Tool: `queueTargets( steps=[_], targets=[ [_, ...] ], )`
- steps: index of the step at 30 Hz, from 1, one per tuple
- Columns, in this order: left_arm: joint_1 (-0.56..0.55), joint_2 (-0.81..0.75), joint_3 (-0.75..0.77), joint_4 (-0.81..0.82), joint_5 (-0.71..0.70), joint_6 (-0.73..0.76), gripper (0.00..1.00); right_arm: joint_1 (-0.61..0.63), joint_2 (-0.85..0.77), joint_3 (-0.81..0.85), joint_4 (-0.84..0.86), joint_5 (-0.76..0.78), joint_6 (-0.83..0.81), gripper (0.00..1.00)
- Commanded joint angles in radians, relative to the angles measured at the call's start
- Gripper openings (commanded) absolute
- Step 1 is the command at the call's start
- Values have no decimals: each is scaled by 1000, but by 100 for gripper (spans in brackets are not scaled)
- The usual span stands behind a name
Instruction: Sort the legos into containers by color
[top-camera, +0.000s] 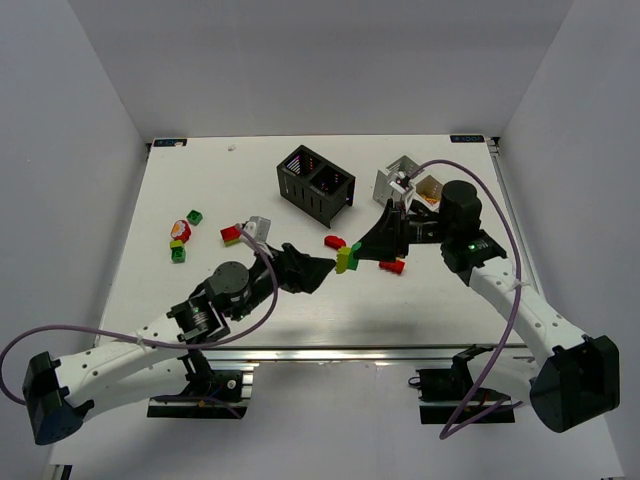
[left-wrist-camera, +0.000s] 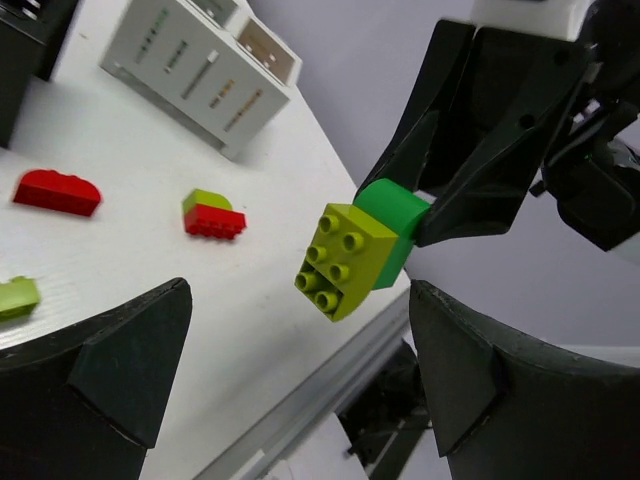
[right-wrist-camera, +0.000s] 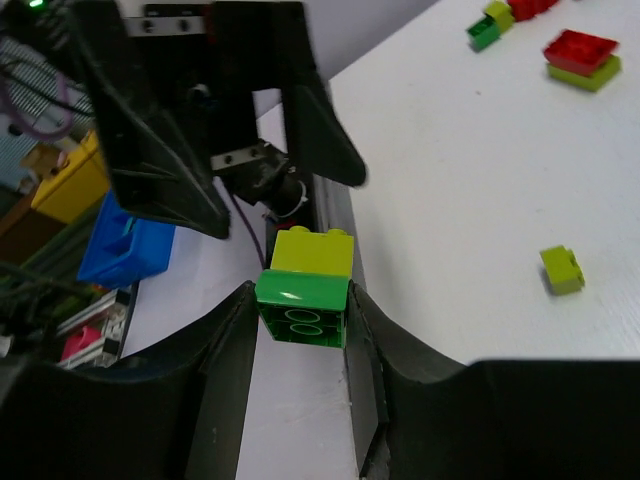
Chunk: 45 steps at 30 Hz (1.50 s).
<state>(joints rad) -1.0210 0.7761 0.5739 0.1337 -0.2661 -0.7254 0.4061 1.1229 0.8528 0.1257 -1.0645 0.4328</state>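
Aloft, right end effector (right-wrist-camera: 300, 328) clamps green-yellow brick (left-wrist-camera: 350, 258); corner labels (top-camera: 166, 143) unreadable

From overhead, the white bin (top-camera: 393, 183) sits half hidden behind the right arm (top-camera: 460, 215) and its cable (top-camera: 505, 215), so I can make out only a glimpse of orange inside. The black bin (top-camera: 316, 185) is too dark inside to read. A white speck (top-camera: 232, 147) near the far edge is too small to name. In the left wrist view the border cuts off a yellow-green brick (left-wrist-camera: 15, 297). In the right wrist view the fingers (right-wrist-camera: 225, 380) of the right gripper (right-wrist-camera: 300, 300) cover the sides of the green brick (right-wrist-camera: 302, 312), and a red brick (right-wrist-camera: 530, 8) is cropped at the top.
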Motion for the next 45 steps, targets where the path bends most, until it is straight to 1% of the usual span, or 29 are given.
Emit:
queueTargets(
  steps=[1,2,3,5,7,8,14,16,19,24,31,34,35,37,41,42,45],
  targets=[
    [27,51,61,63,166,-48,98,-3,-3,2,169,-164,37,0],
    [33,57,64,90,191,-49,98,-1,1,5,181,-195,52,0],
    [45,64,64,128,244,-49,98,-1,11,6,231,-212,76,0],
    [55,69,58,160,304,-45,98,-3,17,5,282,-232,138,0],
    [59,71,44,194,352,-43,97,-1,21,5,324,-236,159,0],
    [59,69,40,205,364,-40,97,-1,23,3,339,-242,188,0],
    [61,64,15,277,436,-42,96,-1,34,-1,405,-249,244,0],
    [62,72,14,297,456,-43,95,-1,40,-9,474,-250,303,0],
    [70,95,6,329,498,-60,92,-1,48,-12,520,-255,351,0],
    [88,114,-2,334,513,-65,90,-1,52,-11,569,-259,395,0],
    [128,149,4,369,573,-95,81,-1,52,-17,595,-255,423,0],
    [144,163,4,405,597,-106,73,0,52,-26,595,-252,423,0],
    [148,166,4,415,603,-115,66,-1,51,-29,594,-250,423,0],
    [160,173,1,447,623,-134,61,-1,52,-35,594,-247,423,0],
    [177,181,-5,480,657,-149,39,-1,54,-37,594,-246,422,0],
    [182,183,-6,484,666,-152,29,0,54,-35,594,-246,420,0],
    [197,186,-12,501,689,-166,22,0,60,-29,594,-247,417,0]
  ],
)
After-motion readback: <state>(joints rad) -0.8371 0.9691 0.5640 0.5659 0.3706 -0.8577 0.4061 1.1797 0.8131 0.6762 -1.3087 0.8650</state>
